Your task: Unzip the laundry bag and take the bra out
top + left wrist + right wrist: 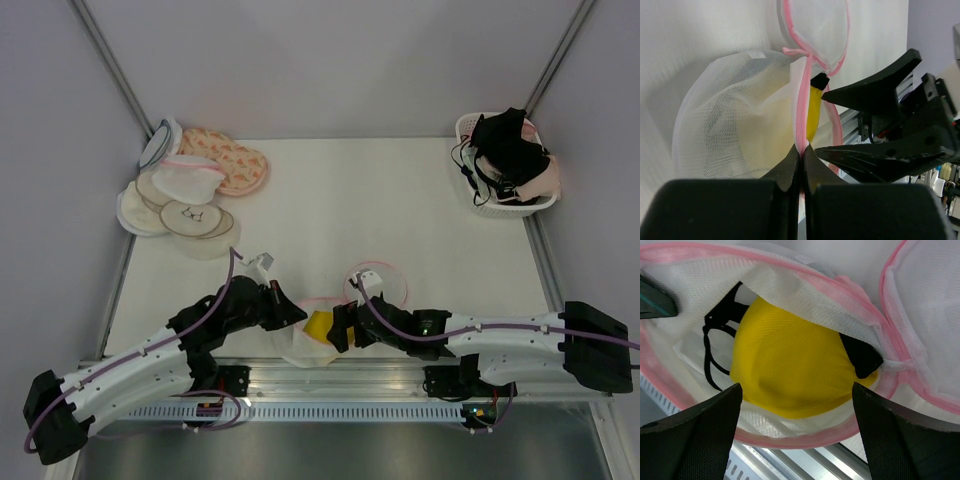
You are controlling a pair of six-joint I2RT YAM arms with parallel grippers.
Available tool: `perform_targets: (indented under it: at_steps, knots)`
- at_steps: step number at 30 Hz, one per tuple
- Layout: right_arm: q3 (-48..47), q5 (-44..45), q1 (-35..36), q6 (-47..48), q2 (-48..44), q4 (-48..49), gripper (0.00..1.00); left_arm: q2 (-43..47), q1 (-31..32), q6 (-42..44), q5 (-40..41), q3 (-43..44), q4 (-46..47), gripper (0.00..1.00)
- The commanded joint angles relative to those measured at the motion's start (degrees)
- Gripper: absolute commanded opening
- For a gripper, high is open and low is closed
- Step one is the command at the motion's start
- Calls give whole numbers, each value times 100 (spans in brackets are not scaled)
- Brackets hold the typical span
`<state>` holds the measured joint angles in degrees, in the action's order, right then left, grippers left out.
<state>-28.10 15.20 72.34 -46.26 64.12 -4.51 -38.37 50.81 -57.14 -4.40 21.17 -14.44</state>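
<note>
The laundry bag [304, 342], white mesh with pink zipper trim, lies at the table's near edge, unzipped, its lid [385, 287] flopped open to the right. A yellow bra [790, 370] with black straps sits inside; it also shows in the top view [319, 325] and the left wrist view [812, 117]. My left gripper [802, 150] is shut on the bag's pink rim [801, 115] and holds it up. My right gripper [797, 395] is open, its fingers [700, 430] straddling the yellow bra at the bag's mouth without touching it. In the top view the left gripper [296, 314] and the right gripper [336, 328] flank the bag.
A white basket [480, 205] with dark and pink bras stands at the back right. A pile of other pouches, among them a peach floral one [232, 158] and a cream disc with a bra drawing [195, 218], lies at the back left. The metal table rail [790, 465] runs just below the bag.
</note>
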Motion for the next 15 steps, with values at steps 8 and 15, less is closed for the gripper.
perform_targets:
  at_steps: [8, 15]
  knots:
    - [-214, 712, 211, -322, 996, 696, 89, 216, -27, -209, -34, -113, 90, 2]
    - [-354, 555, 290, -331, 1656, 1574, 71, 172, -27, -297, -157, -227, 257, 2]
